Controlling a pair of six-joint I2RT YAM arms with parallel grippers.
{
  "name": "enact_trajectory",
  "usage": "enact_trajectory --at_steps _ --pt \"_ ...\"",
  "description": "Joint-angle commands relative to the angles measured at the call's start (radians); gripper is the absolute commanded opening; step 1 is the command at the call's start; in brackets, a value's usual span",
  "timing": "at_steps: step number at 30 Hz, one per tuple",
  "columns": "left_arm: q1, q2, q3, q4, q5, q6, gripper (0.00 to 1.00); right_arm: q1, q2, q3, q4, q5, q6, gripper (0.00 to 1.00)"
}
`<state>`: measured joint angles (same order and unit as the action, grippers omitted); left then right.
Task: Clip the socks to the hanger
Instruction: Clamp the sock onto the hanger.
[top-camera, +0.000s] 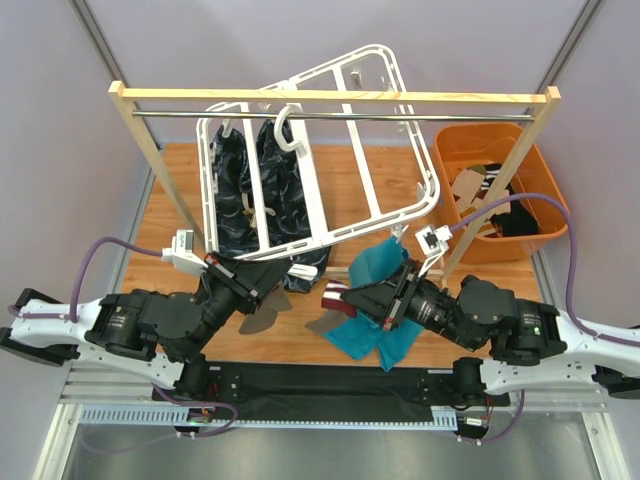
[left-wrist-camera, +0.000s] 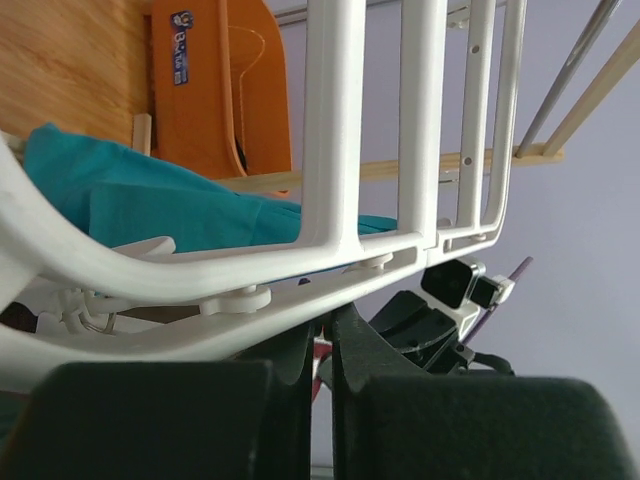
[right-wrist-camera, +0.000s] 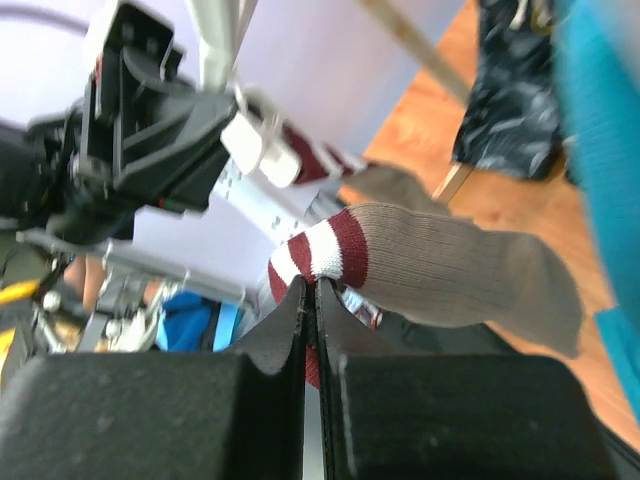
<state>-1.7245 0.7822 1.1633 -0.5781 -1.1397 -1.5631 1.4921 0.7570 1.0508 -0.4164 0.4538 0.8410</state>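
Note:
The white hanger (top-camera: 385, 222) hangs tilted from the rack's rail. My left gripper (top-camera: 268, 283) is at its lower left rim; in the left wrist view its jaws (left-wrist-camera: 322, 325) stand almost closed right under the hanger rim (left-wrist-camera: 250, 265). In the right wrist view it pinches a small white clip (right-wrist-camera: 258, 148). My right gripper (top-camera: 333, 298) is shut (right-wrist-camera: 312, 288) on the red-and-white cuff of a beige striped sock (right-wrist-camera: 440, 270), held close to that clip. A teal cloth (top-camera: 385, 270) hangs from the hanger's near edge. A grey-brown sock (top-camera: 262, 320) hangs by my left gripper.
The wooden rack with its metal rail (top-camera: 330, 96) spans the back. A dark patterned cloth (top-camera: 280, 180) hangs under the hanger. An orange bin (top-camera: 487, 133) with more socks stands at the right, behind the rack's leaning leg (top-camera: 495, 195).

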Motion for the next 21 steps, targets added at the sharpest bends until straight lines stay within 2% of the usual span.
enact_trajectory --at_steps 1,8,15,21 --pt "-0.003 0.008 -0.036 -0.022 0.066 0.021 0.00 0.005 -0.015 0.026 0.085 0.203 0.006 0.00" --pt "-0.003 -0.034 -0.089 0.030 0.074 0.028 0.00 -0.007 0.022 0.078 0.071 0.261 0.001 0.00" --pt "-0.003 -0.034 -0.096 0.072 0.078 0.063 0.00 -0.072 0.068 0.087 0.096 0.166 0.044 0.00" --pt "-0.003 -0.031 -0.102 0.101 0.084 0.089 0.00 -0.078 0.082 0.086 0.123 0.115 0.069 0.00"
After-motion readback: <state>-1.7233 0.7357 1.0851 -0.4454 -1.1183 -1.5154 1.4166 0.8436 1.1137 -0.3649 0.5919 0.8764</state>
